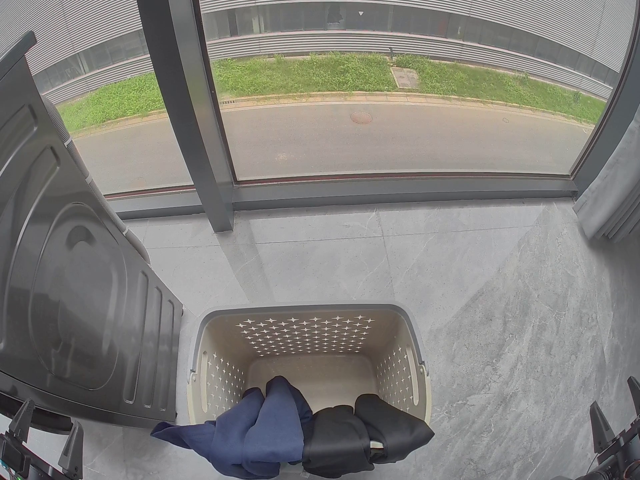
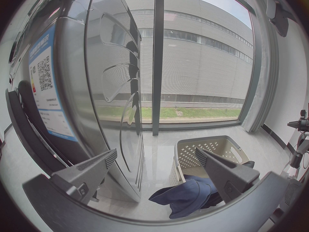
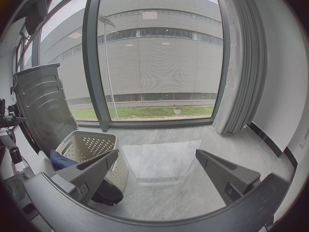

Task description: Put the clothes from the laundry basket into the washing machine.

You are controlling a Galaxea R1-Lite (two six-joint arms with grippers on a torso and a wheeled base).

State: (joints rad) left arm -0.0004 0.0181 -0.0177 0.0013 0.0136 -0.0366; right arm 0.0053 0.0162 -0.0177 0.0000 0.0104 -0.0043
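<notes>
While both arms hang low at the head view's near corners, the beige laundry basket (image 1: 303, 335) stands on the grey floor (image 1: 507, 288) just beside the washing machine (image 1: 73, 301), a blue garment (image 1: 263, 431) and a black garment (image 1: 363, 435) draped over its near rim; the left gripper (image 1: 50, 428) and right gripper (image 1: 613, 401) are spread and empty. From the left wrist, the left gripper (image 2: 156, 153) gapes wide on nothing, the blue garment (image 2: 186, 197) spilling from the laundry basket (image 2: 219, 144) beyond. From the right wrist, the right gripper (image 3: 156, 154) stands equally wide, empty, the laundry basket (image 3: 93, 144) before the window (image 3: 154, 65).
</notes>
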